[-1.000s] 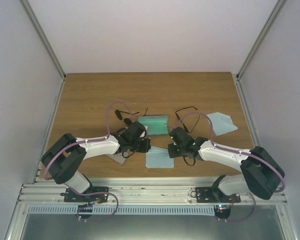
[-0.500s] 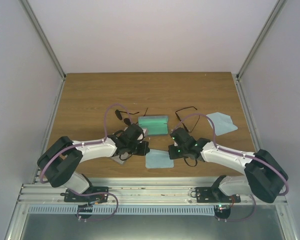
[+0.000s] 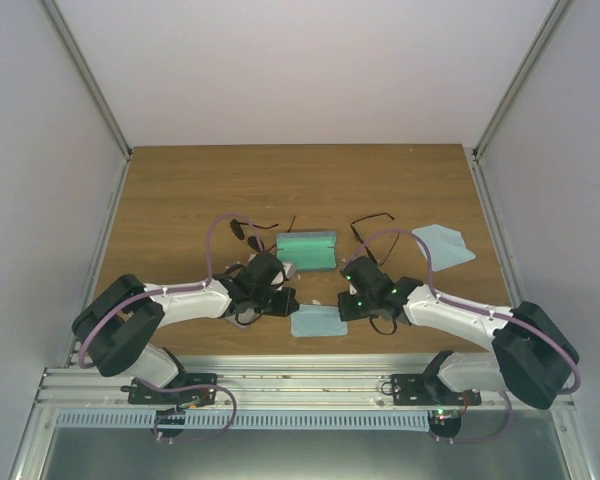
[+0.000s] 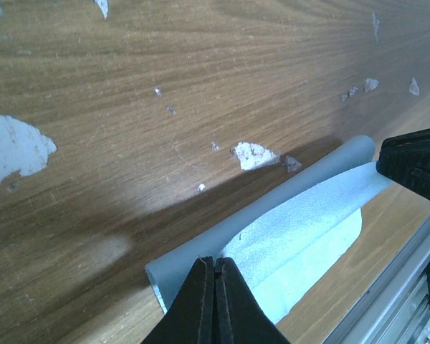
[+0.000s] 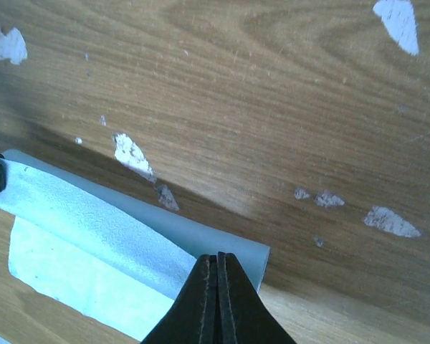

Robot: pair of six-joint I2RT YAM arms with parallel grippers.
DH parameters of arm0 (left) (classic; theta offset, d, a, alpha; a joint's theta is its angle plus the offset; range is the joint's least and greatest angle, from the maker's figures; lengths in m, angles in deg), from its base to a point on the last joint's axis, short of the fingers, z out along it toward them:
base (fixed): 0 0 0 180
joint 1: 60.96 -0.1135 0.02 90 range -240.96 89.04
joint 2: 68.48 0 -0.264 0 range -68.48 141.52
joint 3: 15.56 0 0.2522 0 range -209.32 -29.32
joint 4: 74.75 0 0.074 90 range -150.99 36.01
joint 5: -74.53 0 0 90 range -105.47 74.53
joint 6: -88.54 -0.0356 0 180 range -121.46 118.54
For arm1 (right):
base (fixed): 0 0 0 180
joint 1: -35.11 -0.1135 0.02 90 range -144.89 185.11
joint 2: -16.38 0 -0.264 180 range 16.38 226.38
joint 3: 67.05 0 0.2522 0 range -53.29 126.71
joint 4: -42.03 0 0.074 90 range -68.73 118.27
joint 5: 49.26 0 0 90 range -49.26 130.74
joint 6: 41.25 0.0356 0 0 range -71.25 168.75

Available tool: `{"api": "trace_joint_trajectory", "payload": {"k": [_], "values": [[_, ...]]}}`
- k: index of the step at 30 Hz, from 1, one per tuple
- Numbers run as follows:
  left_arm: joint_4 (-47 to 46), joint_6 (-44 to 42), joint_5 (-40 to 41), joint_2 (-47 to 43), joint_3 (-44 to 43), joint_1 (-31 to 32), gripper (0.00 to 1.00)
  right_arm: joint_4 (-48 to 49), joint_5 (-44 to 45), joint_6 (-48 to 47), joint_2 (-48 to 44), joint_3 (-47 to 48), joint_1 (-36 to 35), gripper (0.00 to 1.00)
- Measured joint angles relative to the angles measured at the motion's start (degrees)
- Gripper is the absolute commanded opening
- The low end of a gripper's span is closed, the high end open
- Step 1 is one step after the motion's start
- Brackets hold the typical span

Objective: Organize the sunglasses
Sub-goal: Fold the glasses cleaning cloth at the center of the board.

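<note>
The left gripper (image 4: pixel 216 266) has its fingers pressed flat together, tips down at the corner of a light blue cloth (image 4: pixel 301 244) partly folded over on itself. Nothing shows between the fingers, though I can't rule out a sliver of cloth caught there. The right gripper (image 5: pixel 217 259) is pressed together the same way at the opposite end of that cloth. Each wrist view shows the other gripper's black body just across the cloth. From above, the two sit low and nose to nose near the front edge of the counter (image 3: pixel 180 190).

That is where I'd worry first. Two arms working one small cloth from opposite ends could knock together. A sideways nudge could also skid the cloth toward the metal rail (image 4: pixel 390 294) just beside it.

The sunglasses lie farther back, neither in a case. The dark-lensed pair (image 3: pixel 245 230) is left of an open case (image 3: pixel 308 248) with a green lining, and the paler pair (image 3: pixel 372 222) is to its right. The left arm's purple cable (image 3: pixel 216 245) loops close by the dark pair, so a swing of that arm might sweep it. Those thin wire frames look easy to bend under a hard pinch.
</note>
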Motion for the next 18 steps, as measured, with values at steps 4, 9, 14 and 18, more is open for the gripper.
{"api": "trace_joint_trajectory", "payload": {"k": [4,9,14,18], "values": [[-0.28,0.46,-0.76,0.0,0.57,0.0,0.0,-0.02,-1.09,-0.09,0.0,-0.66,0.0,0.01],[-1.07,0.9,-1.33,0.37,0.85,0.0,0.0,-0.07,-1.57,-0.33,0.24,-0.9,-0.04,0.01],[-1.51,1.51,-2.14,0.85,1.36,0.0,0.0,-0.04,-1.81,-0.35,1.01,-1.2,-0.04,0.01],[-1.9,2.01,-2.49,1.11,1.9,0.0,0.0,-0.02,-1.95,-0.35,1.29,-1.4,-0.04,0.01]]}}
